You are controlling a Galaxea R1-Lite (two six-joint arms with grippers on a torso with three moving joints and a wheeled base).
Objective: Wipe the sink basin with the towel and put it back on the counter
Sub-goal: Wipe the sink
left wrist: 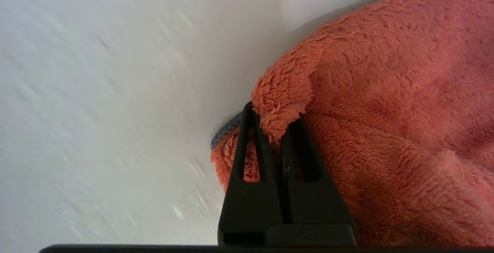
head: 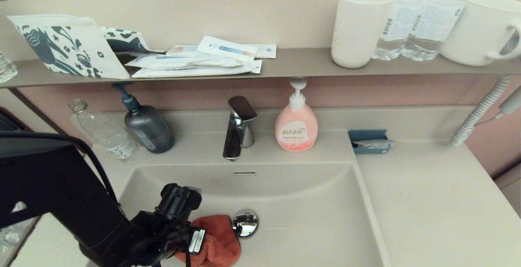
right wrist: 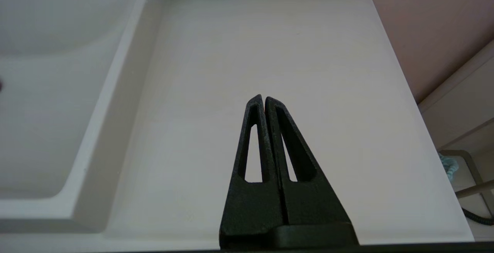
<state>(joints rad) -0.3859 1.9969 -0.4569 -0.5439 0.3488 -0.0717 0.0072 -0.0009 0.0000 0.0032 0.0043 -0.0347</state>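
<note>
Left gripper point(left wrist: 272, 129), jaws pinching a fold of the towel point(head: 215, 242), works on the basin point(head: 309, 202) floor just beside the drain plug point(head: 244, 222). Risk: cloth snags the plug or slips from the narrow pinch. Right gripper point(right wrist: 263, 100), jaws pressed together, hangs over the worktop point(right wrist: 293, 71).

Up on the shelf point(head: 297, 64) we see a patterned pouch point(head: 69, 45), sachets point(head: 203, 60), a white cup point(head: 358, 27), water bottles point(head: 423, 16) and a mug point(head: 482, 29). Below stand a grey pump bottle point(head: 147, 126), chrome faucet point(head: 238, 130), pink soap dispenser point(head: 296, 125) and a blue tray point(head: 369, 141).
</note>
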